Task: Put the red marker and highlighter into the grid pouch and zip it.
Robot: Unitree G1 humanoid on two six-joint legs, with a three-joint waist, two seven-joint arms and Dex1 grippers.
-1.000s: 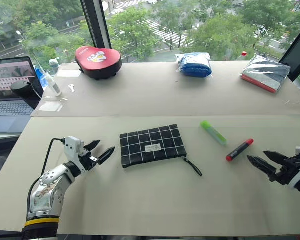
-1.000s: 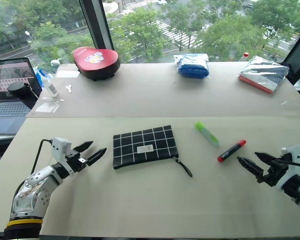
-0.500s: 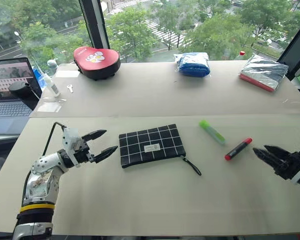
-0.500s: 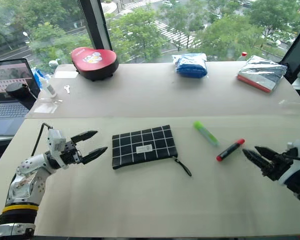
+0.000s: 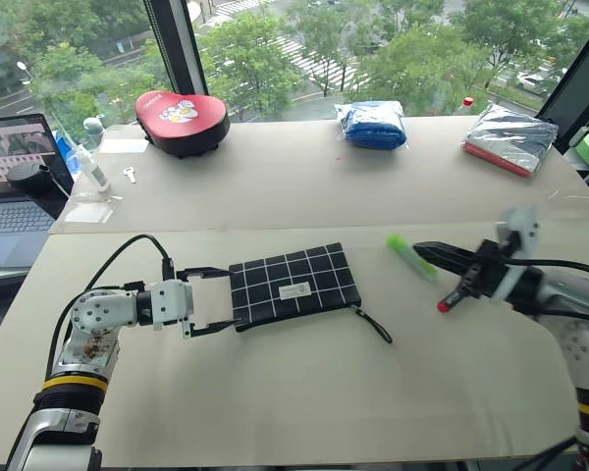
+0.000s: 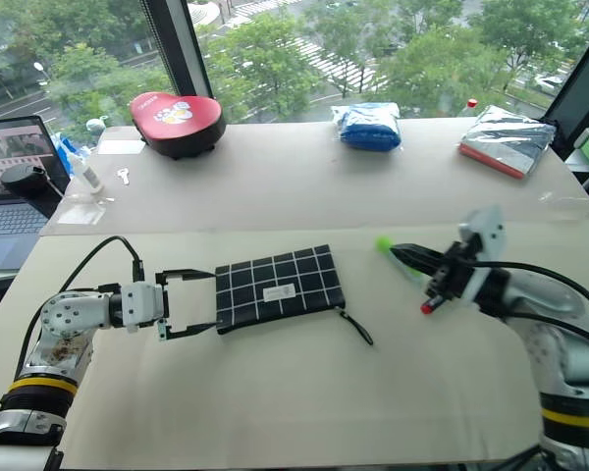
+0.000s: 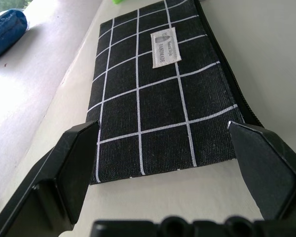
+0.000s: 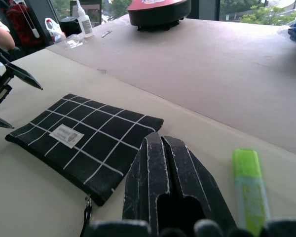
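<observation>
The grid pouch [image 5: 294, 287] lies flat mid-table, label up, its zipper strap [image 5: 373, 326] trailing to the right. My left gripper [image 5: 228, 297] is open, one finger on each side of the pouch's left edge; the left wrist view has the pouch [image 7: 163, 84] between both fingers [image 7: 79, 163]. The light-green highlighter [image 5: 405, 254] lies right of the pouch. My right gripper [image 5: 420, 249] is shut on nothing, its tips well above the table. The red marker [image 5: 449, 300] lies under the right hand, only its red end and part of its black barrel showing.
A red heart-shaped case [image 5: 182, 120], a blue bag [image 5: 373, 125] and a silver packet [image 5: 510, 142] sit along the far side by the window. A laptop [image 5: 15, 182] and a small bottle [image 5: 93, 167] stand at the far left.
My right gripper shut and swung left and up, passing over the red marker to the highlighter. My left gripper rolled and edged right until its open fingers straddle the pouch's left edge.
</observation>
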